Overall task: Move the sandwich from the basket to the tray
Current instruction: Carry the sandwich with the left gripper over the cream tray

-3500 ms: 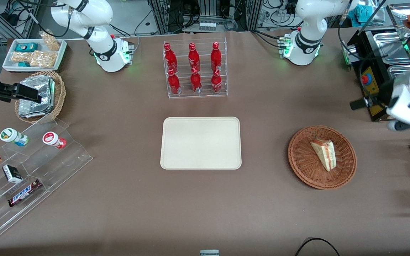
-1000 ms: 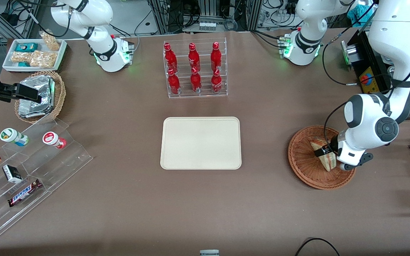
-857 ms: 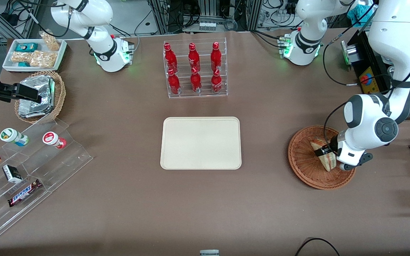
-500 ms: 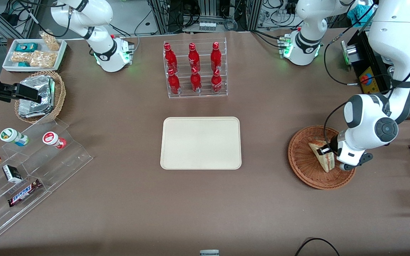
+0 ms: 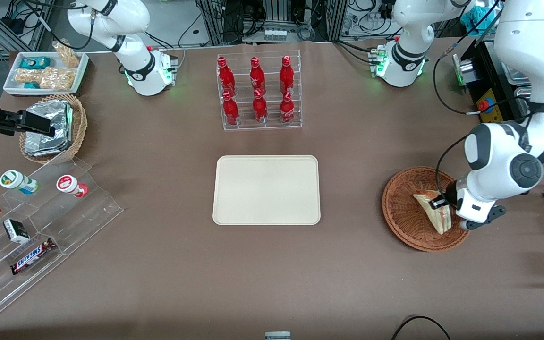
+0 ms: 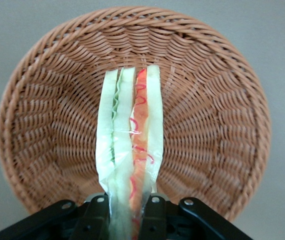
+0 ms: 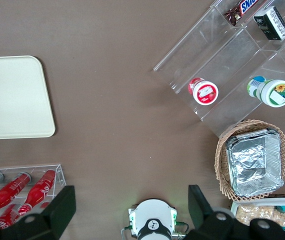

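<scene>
I see the sandwich [image 5: 435,211] [image 6: 129,150] pinched in my gripper [image 5: 442,203] [image 6: 127,212], over the basket [image 5: 406,222] [image 6: 42,125] at the working arm's end of the table; the tray [image 5: 266,189] lies well apart, mid-table

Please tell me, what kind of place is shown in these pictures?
Probably a robotics lab dressed as a snack counter: cables and metal frames edge the table, a clear rack holds red bottles, and acrylic steps display snacks. The left arm's claw, shut on the sandwich, is over the basket.
</scene>
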